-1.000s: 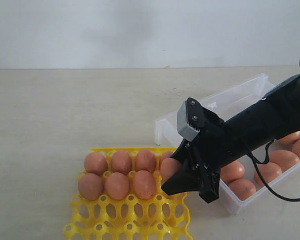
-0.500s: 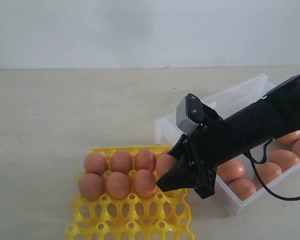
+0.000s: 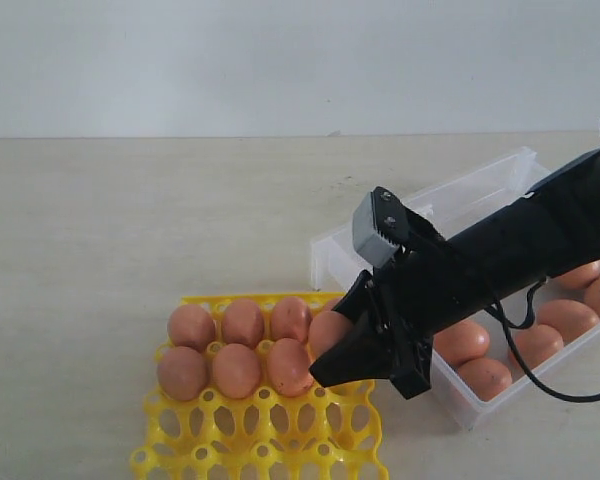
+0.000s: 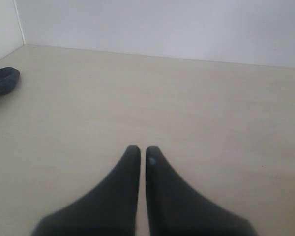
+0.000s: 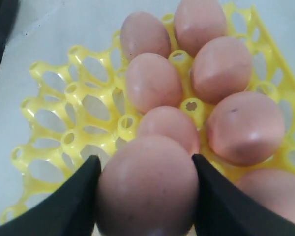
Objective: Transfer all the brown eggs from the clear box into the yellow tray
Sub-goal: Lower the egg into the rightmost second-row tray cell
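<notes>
Soft even light, faint shadows, blurred foreground

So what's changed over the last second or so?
The right gripper, jaws closed on a brown egg, shifted a little to the left, further over the yellow tray. Nothing was picked up or let go. The tray's other eggs and the clear box with its eggs stayed put.

On the yellow tray (image 3: 263,400), eggs (image 3: 237,370) filled all but one socket of the two back rows, blocking low passage there. Its front sockets (image 3: 270,440) stood open. The clear box (image 3: 325,265) walled off the tray's right side; the table (image 3: 130,220) behind the tray lay unobstructed.
</notes>
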### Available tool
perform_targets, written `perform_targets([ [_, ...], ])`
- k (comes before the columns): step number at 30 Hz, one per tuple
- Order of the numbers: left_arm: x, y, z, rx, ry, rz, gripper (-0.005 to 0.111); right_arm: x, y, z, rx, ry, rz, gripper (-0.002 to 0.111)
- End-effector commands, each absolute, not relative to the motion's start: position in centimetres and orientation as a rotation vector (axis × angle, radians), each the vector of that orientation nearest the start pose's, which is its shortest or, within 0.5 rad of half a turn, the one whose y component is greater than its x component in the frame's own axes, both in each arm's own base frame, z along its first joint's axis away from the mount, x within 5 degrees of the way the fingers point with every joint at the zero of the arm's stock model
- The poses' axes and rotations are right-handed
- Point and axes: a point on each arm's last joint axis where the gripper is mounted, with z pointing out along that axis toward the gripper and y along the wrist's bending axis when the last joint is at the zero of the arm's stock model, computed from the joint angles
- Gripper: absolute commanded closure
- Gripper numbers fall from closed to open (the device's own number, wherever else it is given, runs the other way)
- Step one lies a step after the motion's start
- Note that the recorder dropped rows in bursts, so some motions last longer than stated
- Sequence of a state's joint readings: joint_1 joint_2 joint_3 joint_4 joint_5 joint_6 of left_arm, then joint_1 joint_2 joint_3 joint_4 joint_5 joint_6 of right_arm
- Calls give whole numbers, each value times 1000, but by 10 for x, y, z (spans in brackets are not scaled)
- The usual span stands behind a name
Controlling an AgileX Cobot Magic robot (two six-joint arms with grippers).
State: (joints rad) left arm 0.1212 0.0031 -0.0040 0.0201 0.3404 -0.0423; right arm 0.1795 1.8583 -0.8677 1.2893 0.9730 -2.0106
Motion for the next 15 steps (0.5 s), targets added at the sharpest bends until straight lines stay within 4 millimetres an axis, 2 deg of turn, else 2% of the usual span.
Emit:
perform_targets([
  [1, 53, 7, 183, -129, 1817, 76, 103, 284, 127, 150, -1389, 1938, 1011, 72],
  [11, 53, 7, 183, -129, 1817, 76, 103, 283, 126, 149, -1412, 1950, 1011, 72],
  [15, 53, 7, 183, -129, 1817, 76, 103, 285, 124, 147, -1405, 1972, 962, 72],
])
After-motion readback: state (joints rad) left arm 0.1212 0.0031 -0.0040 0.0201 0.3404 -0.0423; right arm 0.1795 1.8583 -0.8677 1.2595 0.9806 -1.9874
